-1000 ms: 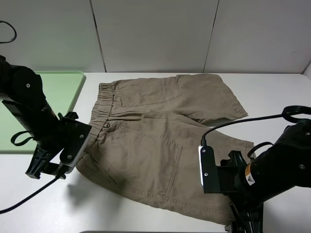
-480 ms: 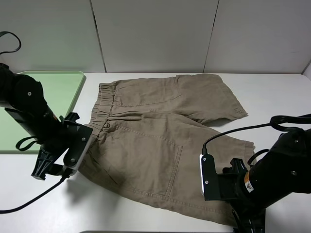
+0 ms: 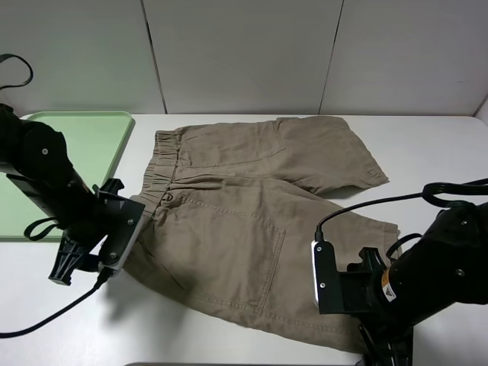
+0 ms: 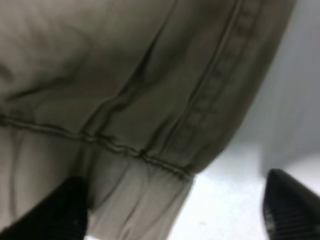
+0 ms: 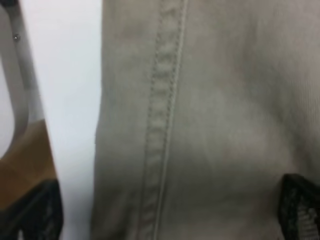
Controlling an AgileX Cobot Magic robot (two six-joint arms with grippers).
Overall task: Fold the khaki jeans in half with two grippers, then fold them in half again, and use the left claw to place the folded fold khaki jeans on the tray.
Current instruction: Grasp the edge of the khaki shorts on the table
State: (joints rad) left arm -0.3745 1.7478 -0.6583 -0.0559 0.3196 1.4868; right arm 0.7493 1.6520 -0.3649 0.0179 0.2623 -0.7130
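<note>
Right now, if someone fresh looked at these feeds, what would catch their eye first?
The khaki jeans, really shorts, lie spread flat and unfolded across the middle of the white table. The left claw hangs open over the near waistband corner, and the right gripper hangs open over the near leg's stitched edge. The mint-green tray sits at the table's left side.

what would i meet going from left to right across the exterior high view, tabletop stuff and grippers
tray -> left claw -> khaki jeans -> right claw
</note>
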